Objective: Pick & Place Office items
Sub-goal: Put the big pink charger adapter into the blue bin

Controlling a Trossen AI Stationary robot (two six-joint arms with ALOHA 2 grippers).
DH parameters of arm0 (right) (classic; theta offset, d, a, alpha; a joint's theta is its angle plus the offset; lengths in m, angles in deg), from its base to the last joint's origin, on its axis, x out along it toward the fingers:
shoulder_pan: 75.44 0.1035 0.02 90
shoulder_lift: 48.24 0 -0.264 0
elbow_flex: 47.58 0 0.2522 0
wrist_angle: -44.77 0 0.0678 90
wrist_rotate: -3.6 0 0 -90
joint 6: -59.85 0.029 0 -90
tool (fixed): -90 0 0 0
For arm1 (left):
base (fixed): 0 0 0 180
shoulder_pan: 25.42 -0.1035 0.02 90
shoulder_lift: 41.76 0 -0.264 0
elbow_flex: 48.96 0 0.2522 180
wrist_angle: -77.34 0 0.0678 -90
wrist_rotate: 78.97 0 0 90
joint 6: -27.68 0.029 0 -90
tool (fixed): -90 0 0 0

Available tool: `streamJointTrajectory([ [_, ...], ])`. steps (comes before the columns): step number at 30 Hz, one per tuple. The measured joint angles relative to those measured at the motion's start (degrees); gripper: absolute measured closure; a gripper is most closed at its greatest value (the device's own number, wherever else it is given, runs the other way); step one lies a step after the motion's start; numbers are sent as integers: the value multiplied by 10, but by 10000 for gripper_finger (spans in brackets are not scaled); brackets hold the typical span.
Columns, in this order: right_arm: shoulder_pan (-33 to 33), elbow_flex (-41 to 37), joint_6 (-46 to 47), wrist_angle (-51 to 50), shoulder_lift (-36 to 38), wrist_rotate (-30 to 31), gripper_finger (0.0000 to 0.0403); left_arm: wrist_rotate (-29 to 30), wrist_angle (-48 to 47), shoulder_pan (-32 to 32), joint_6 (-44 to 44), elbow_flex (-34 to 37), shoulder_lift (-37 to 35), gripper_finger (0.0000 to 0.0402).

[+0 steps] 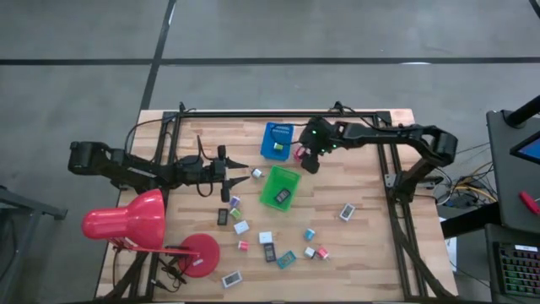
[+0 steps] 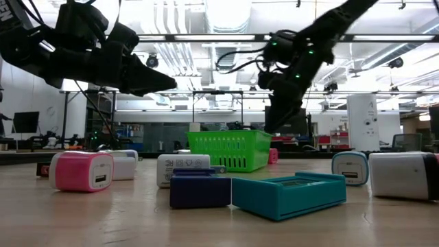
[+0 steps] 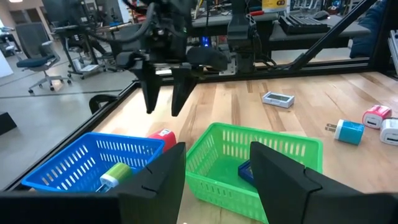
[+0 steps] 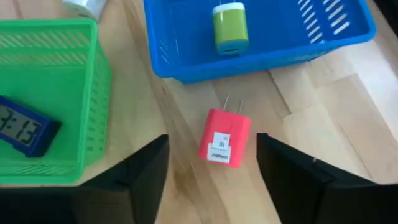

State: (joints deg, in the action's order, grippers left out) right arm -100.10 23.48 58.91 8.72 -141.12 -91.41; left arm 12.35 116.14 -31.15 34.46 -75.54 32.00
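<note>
A red plug cube (image 4: 225, 138) lies on its side on the wood just right of the blue tray (image 4: 261, 43). My right gripper (image 4: 210, 144) hangs open above it, one finger on either side and clear of it; it also shows in the high view (image 1: 310, 160). A yellow-green charger (image 4: 229, 28) lies in the blue tray. A dark blue clock (image 4: 25, 129) lies in the green tray. My left gripper (image 3: 217, 180) is open and holds nothing, level, just left of the green tray (image 1: 280, 187).
Several small office items (image 1: 270, 241) lie scattered over the near half of the table, and one white piece (image 1: 256, 173) sits by my left fingertips. A red desk lamp (image 1: 135, 221) stands at the near left corner. Mostly bare wood lies right of the trays.
</note>
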Motion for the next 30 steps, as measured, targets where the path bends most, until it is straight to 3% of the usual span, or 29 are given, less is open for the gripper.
streamJointTrajectory([
  [4,-3,65,-17,-82,-45,1,141,0,-3,0,0,0,0,220],
  [12,-15,138,-39,-139,-110,2,142,0,-8,0,2,0,0,220],
  [30,-35,142,-41,-141,-138,-10,142,0,-8,0,11,0,0,220],
])
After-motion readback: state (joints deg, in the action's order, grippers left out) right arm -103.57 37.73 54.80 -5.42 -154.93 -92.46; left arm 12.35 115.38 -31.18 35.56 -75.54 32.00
